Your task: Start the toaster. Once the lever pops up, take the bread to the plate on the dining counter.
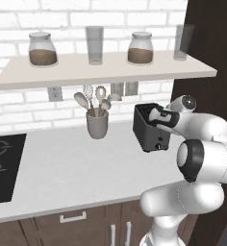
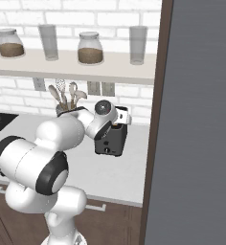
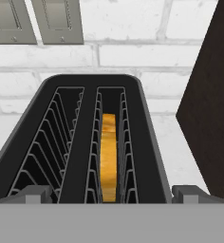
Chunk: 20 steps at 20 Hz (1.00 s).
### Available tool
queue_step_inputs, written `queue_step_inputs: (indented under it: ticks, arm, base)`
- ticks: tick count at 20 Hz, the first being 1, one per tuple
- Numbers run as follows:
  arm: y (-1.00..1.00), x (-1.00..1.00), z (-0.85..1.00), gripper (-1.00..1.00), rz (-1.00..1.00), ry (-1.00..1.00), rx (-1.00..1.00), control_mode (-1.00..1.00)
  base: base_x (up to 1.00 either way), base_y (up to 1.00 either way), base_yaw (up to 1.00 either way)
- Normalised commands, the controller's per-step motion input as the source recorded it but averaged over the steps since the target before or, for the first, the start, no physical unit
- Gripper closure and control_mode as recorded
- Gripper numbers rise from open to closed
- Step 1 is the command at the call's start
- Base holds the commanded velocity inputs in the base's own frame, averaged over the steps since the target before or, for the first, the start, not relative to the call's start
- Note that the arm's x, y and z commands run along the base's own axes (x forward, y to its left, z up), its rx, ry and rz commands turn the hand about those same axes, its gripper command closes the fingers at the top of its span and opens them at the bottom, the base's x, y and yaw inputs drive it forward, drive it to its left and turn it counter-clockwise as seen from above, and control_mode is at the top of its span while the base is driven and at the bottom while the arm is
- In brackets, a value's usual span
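Looming large at the lower right of the left base view, the robot's white arm bends up and over the pale worktop. Its gripper hovers just above the black slot toaster, which stands on the worktop near a dark wooden side panel. A grey utensil cup with spoons and a whisk sits just left of the toaster. A black cooktop lies at the far left, and a shelf above carries two jars and two glasses.

From the right base view, the arm rises at the lower left and reaches to the same toaster, with the gripper over its top. A tall grey panel fills the right side.

Looking down from the hand view, the two grey fingertips stand spread wide apart at the bottom edge, holding nothing. Between them lies the toaster's open top with two wire-lined slots. The bread, a golden-tan slice seen edge on, sits deep in the right slot. Two wall switches show above on white brick.

Whether the lever has been pressed cannot be told. The bread is not yet lifted out, so the grasp and the whole carry to the plate on the dining counter appear to remain.
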Motion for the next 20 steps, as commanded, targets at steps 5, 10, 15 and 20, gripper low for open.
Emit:
queue_step_inputs:
  ticks: [5,10,15,20]
  arm:
    - [0.00,0.00,0.00,-1.00,0.00,0.00,0.00,-1.00]
    - [0.00,0.00,0.00,-1.00,0.00,0.00,0.00,-1.00]
    - [0.00,0.00,0.00,-1.00,0.00,0.00,0.00,-1.00]
    - [0.00,0.00,0.00,-1.00,0.00,0.00,0.00,-1.00]
  base:
    - [0.00,0.00,0.00]
    - [0.00,0.00,0.00]
    - [0.00,0.00,0.00]
    - [0.00,0.00,0.00]
